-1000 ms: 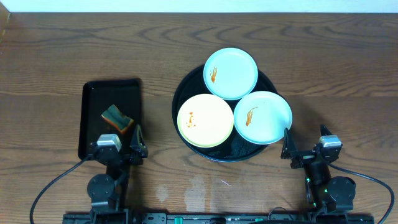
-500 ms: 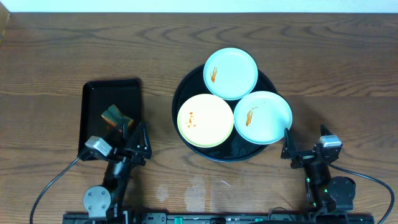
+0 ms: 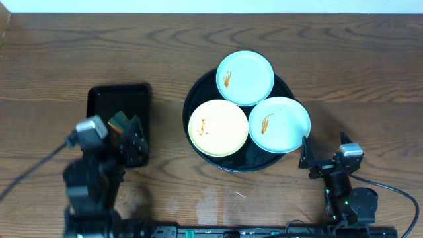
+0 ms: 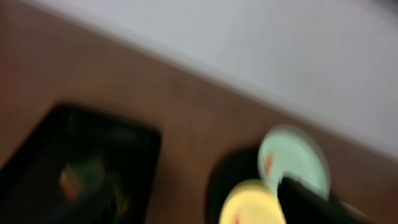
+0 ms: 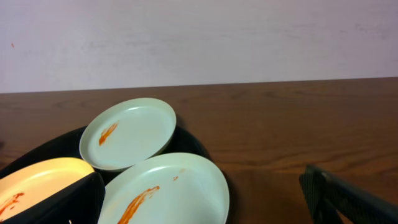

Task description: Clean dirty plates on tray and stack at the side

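The round black tray [image 3: 197,94] holds three plates: a mint plate [image 3: 245,78] at the back, a yellow plate [image 3: 218,127] at the front left and a mint plate [image 3: 279,124] at the front right, each with an orange-brown smear. My left gripper [image 3: 135,141] is raised over the front right of the rectangular tray and looks open and empty; its wrist view is blurred. My right gripper [image 3: 307,159] is open and empty just off the round tray's front right. In the right wrist view the near mint plate [image 5: 165,190] lies between its fingers [image 5: 199,186].
A rectangular black tray [image 3: 119,99] stands at the left with a green and orange sponge [image 3: 119,121] in it. It shows blurred in the left wrist view [image 4: 81,143]. Brown wood-grain tabletop [image 3: 357,79] lies all round both trays.
My left arm has risen and swung back and left, over the rectangular tray near the sponge. The right arm and the plates have not moved.
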Controlling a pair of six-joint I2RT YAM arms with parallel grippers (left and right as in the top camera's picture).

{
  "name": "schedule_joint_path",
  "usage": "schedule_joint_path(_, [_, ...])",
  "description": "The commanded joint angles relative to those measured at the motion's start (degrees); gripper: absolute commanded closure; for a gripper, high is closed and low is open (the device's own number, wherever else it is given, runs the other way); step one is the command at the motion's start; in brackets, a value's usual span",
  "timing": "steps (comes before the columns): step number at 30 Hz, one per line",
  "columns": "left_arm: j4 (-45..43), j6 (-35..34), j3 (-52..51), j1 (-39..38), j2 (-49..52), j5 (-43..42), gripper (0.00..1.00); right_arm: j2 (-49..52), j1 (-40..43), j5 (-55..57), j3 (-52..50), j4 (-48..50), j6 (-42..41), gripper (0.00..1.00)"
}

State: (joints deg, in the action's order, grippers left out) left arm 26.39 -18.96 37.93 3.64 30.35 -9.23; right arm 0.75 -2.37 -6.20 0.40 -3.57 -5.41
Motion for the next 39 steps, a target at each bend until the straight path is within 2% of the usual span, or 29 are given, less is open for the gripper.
schedule_joint_path(1, [8.5,1.8,9.6,-0.1,11.1,1.3,0.20,0.0,0.6,-0.1,-0.1,-0.2,0.6,0.01])
schedule_joint_path(5, [16.4,1.8,17.9,-0.1,20.7,-4.0,0.20,0.0,0.6,-0.1,-0.1,-0.1,0.6,0.01])
schedule_joint_path(12, [19.5,4.7,24.3,0.3,28.9,-4.1,0.20,0.0,0.6,-0.1,-0.1,-0.2,0.6,0.01])
schedule_joint_path(15, [27.5,2.2,31.6,3.4,36.8,-0.8,0.20,0.0,0.6,-0.1,-0.1,-0.2,0.6,0.01])
schedule_joint_path(19, [36.8,0.8,39.8,8.7,46.5,-0.9,0.20,0.0,0.6,-0.1,-0.1,-0.2,0.6,0.01])
schedule_joint_path(27, [37.0,0.0,41.4,11.6,53.1,-14.4,0.20,0.0,0.6,-0.1,-0.1,-0.2,0.6,0.01])
schedule_joint_path(32, [37.9,-7.0,42.0,11.5,55.6,-10.3,0.20,0.0,0.6,-0.1,-0.1,-0.1,0.6,0.01])
schedule_joint_path(39, [45.4,-9.7,49.0,11.4,64.7,3.3,0.19,0.0,0.6,-0.1,-0.1,-0.2,0.6,0.01])
